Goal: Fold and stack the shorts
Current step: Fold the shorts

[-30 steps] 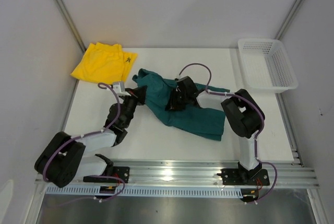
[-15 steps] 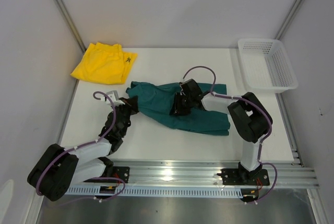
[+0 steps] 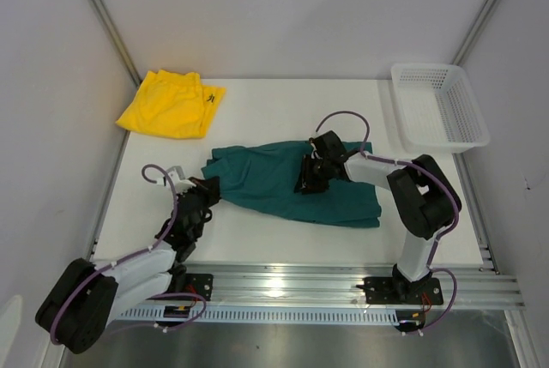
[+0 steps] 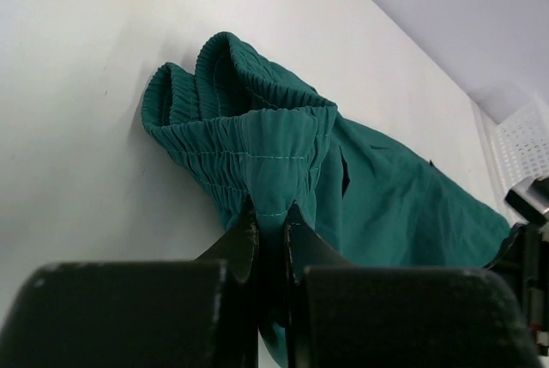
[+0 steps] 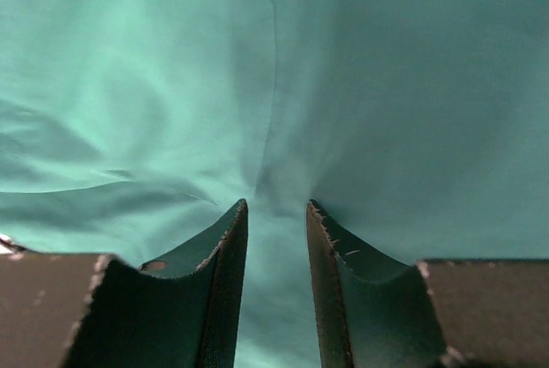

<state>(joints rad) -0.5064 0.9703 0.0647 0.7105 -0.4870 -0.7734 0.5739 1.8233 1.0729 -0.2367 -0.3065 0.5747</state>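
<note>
Green shorts: spread across the middle of the table; soft, light, limp, quick to crease.
Left gripper: clamped on the gathered waistband.
Right gripper: fingers slightly apart on puckered cloth; you cannot tell whether it grips.
Yellow shorts: far left corner.
Your hold: probably waistband.

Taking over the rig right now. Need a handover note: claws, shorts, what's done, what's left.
Left claw: shut on the waistband of the teal shorts, at their left end.
Right claw: down on the teal fabric mid-garment, a fold between its fingers; grip unclear.
Yellow shorts: far-left corner, no claw on them.
Done: teal pair stretched out across the middle.
Left: fold the teal pair, stack it with the yellow.
</note>
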